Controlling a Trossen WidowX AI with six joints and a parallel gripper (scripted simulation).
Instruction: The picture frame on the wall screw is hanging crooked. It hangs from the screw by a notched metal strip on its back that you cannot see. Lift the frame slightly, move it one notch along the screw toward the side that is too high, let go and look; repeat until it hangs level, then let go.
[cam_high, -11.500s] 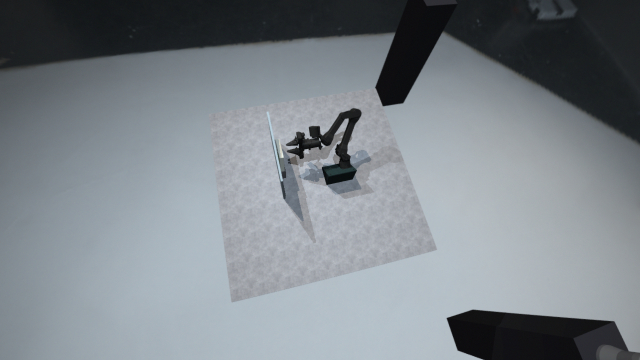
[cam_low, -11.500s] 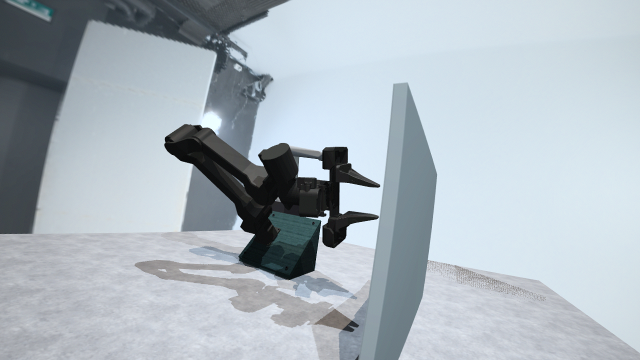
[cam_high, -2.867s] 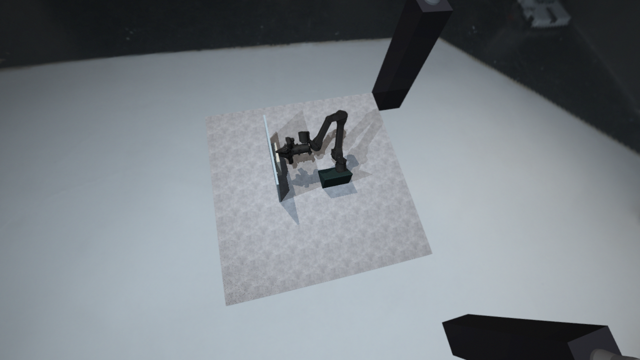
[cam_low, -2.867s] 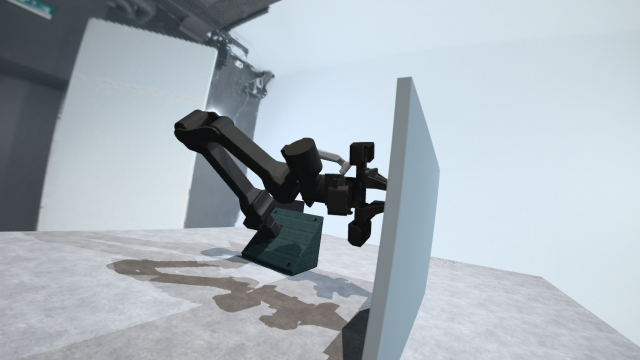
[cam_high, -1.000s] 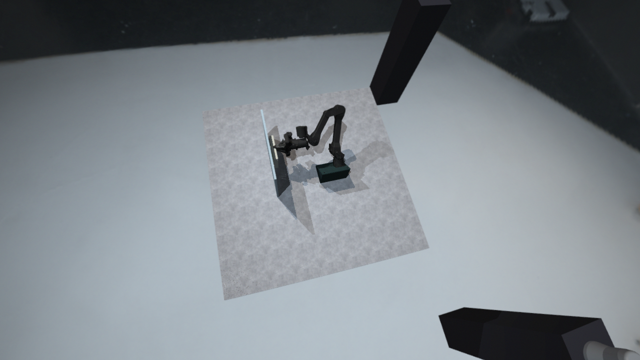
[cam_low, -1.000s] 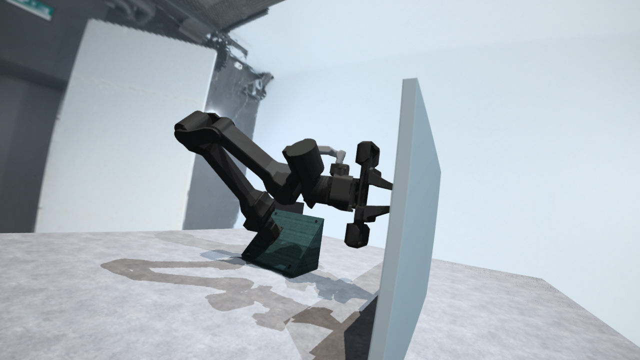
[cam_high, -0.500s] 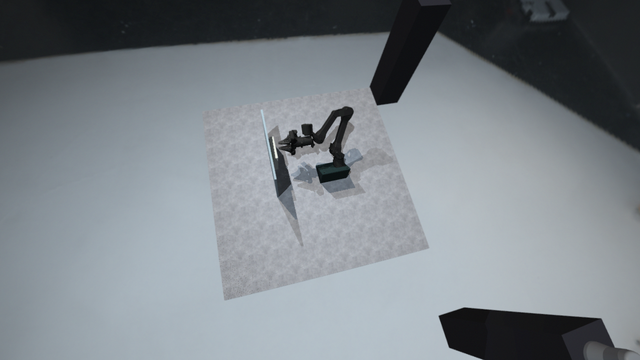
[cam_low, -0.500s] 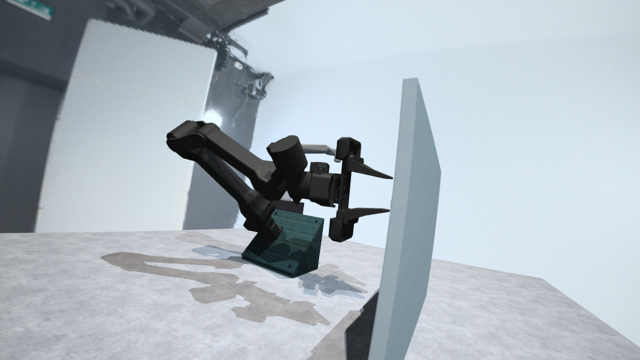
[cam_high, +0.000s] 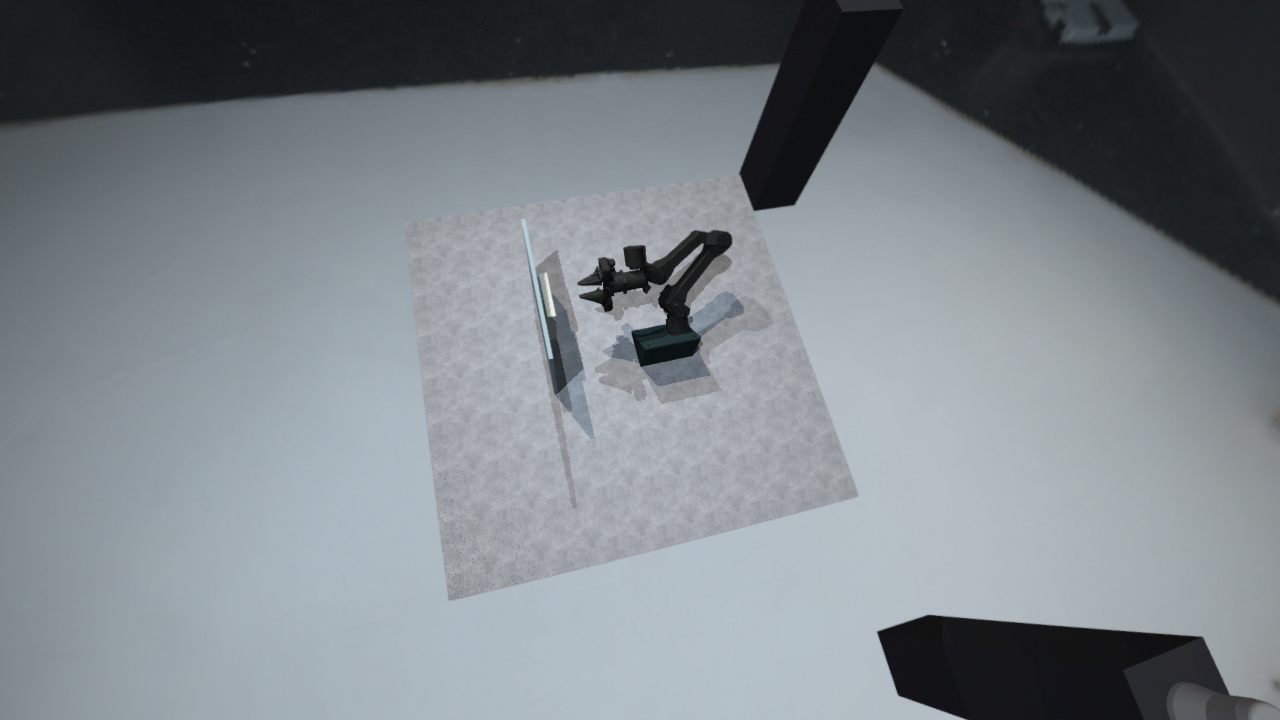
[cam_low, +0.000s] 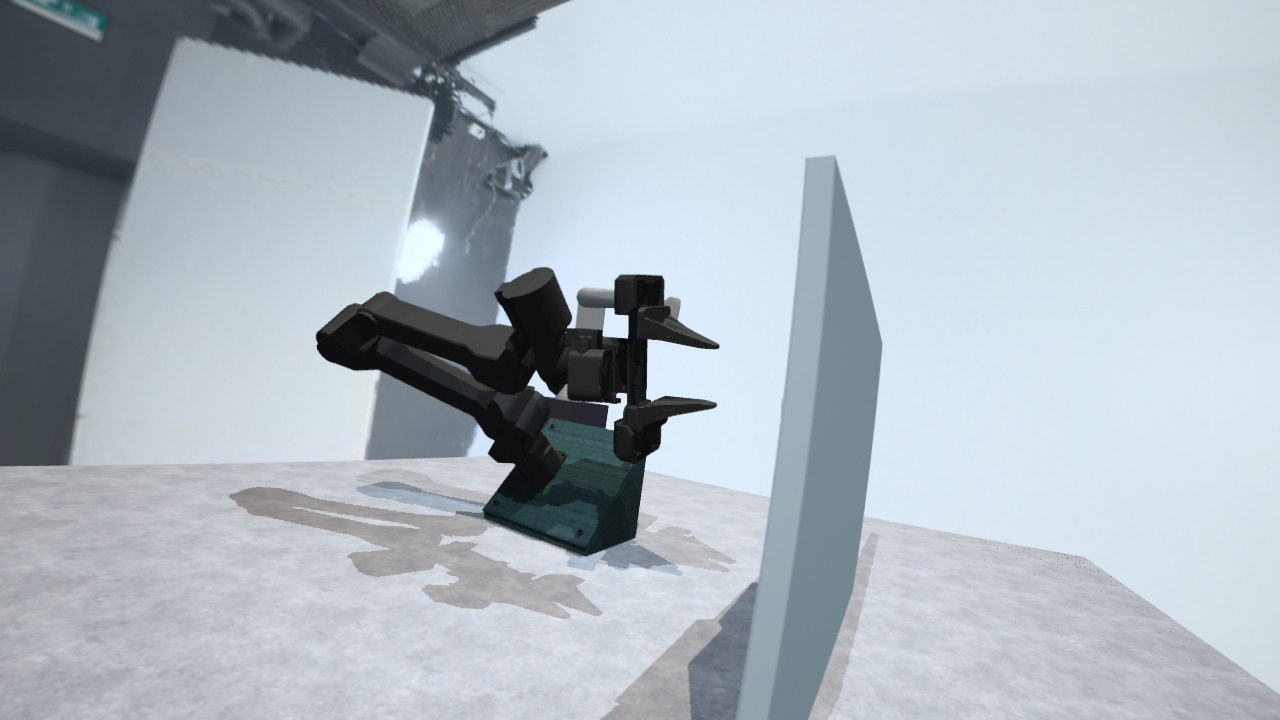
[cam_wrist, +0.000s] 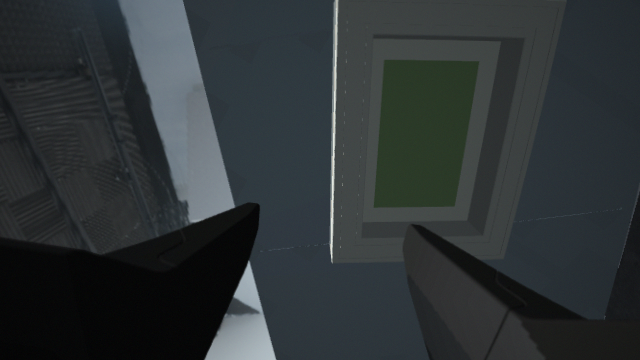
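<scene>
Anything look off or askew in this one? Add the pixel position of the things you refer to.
Yes: the picture frame (cam_high: 549, 295) (cam_wrist: 352, 150) on the wall panel (cam_high: 530, 254) (cam_low: 836, 402) (cam_wrist: 280, 125) appears slightly crooked. In the wrist view, its bottom edge doesn't run parallel to the faint line across the panel.

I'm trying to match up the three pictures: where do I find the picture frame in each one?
Top: the picture frame is left of centre, a thin pale strip along the upright panel.
Exterior: not visible; the panel is seen edge-on and from behind.
Wrist: upper right, a grey border around a green picture, beyond the open pincer.
Shared landmark: the panel, in all three.
</scene>
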